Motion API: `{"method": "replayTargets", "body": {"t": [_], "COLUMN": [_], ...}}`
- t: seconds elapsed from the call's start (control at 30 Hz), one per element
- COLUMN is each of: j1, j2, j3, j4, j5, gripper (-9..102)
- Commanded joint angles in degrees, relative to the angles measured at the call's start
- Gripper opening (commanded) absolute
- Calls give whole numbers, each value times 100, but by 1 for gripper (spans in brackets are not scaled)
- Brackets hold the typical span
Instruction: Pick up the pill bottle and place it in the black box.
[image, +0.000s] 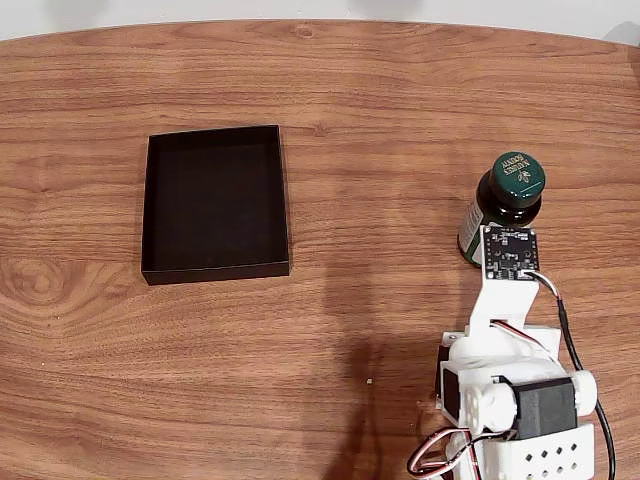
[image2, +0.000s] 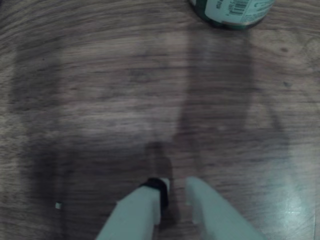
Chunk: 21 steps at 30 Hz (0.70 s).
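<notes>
The pill bottle (image2: 231, 11) stands upright ahead of the gripper (image2: 177, 192), apart from its barely parted, empty fingertips; barcode label visible, cap lettering unreadable

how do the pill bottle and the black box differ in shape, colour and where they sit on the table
Shape: the pill bottle is a small upright cylinder with a round cap; the black box is a shallow, open rectangular tray with a much wider footprint.
Colour: the pill bottle is dark green with a white barcode label; the black box is plain matte black.
Place: in the fixed view the pill bottle stands at right by the arm, the black box at left.
Both rest on the wooden table.
</notes>
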Motion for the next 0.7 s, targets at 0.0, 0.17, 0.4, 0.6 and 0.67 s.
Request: {"method": "replayTargets", "body": {"t": [0.0,0.17,0.4,0.6,0.67], "j1": [-44,35,62,53,44], "j2": [9,9,9,9,9], "j3": [-79,-79,-79,-79,-79], "j4": [940,940,940,940,940], "j5": [-501,-545,-571,-562,-404], "gripper": [0,0,0,0,0]}}
